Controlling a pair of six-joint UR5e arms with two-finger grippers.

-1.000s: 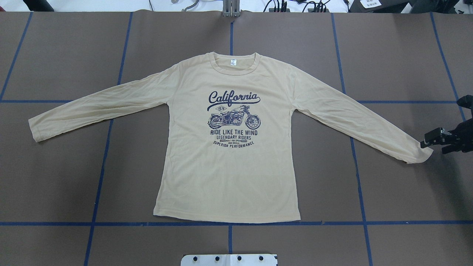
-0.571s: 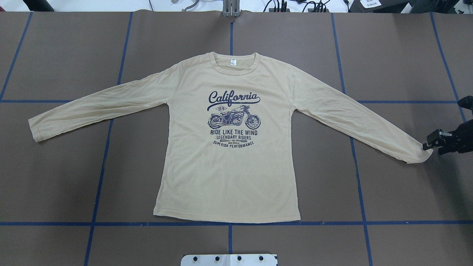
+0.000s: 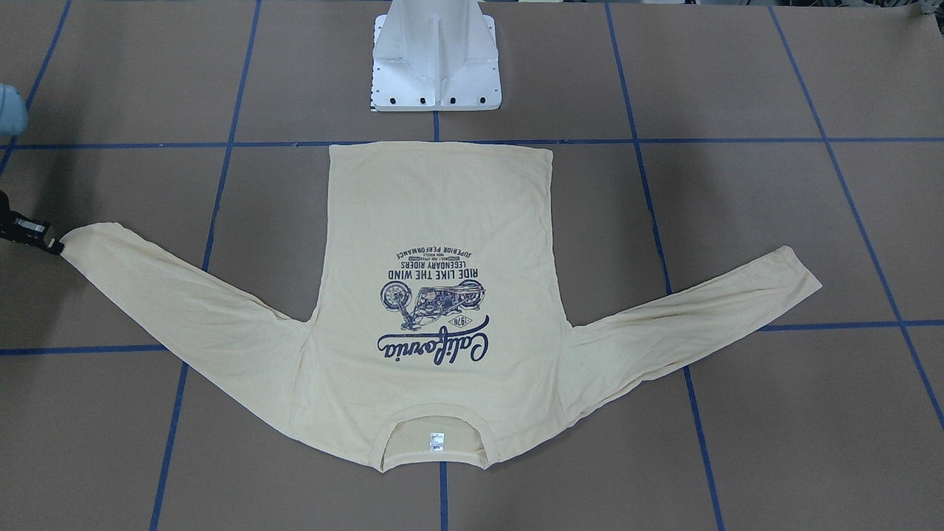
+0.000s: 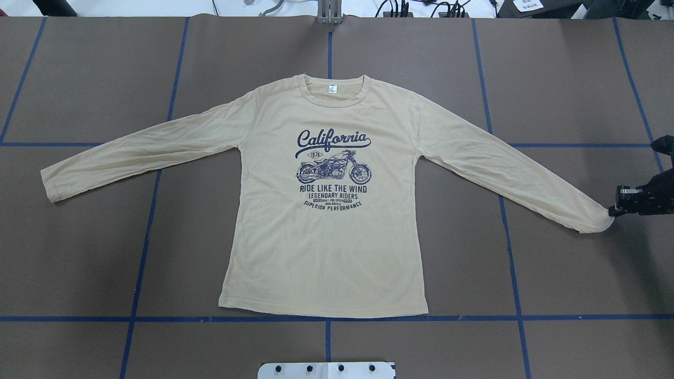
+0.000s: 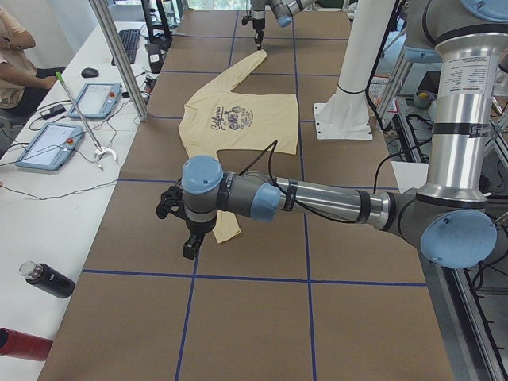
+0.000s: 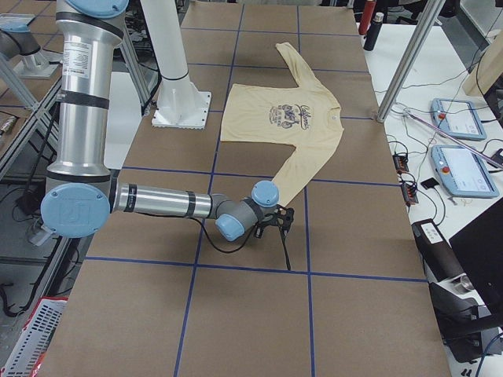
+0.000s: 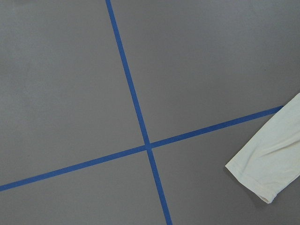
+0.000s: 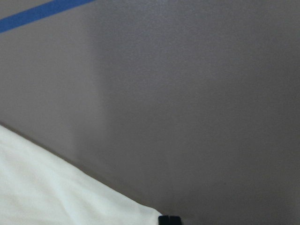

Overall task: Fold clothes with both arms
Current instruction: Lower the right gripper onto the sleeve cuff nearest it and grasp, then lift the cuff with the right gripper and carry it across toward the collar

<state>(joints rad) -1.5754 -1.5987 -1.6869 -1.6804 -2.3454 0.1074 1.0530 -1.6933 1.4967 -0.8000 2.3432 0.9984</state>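
The shirt (image 4: pixel 326 247) lay flat on the table (image 4: pixel 105 263), print up, sleeves spread wide. The right gripper (image 4: pixel 614 209) touched the end of one cuff (image 4: pixel 592 218) — whether its fingers pinched the fabric could not be told. The left gripper (image 5: pixel 190 251) hung near the other cuff (image 5: pixel 225 230), its opening likewise unclear.

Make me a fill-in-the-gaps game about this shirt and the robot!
The shirt lies flat with its picture facing ____. The big word on it is ____. The right gripper is at the end of a ____. The tape on the table is ____.
Missing words: up; California; sleeve; blue.
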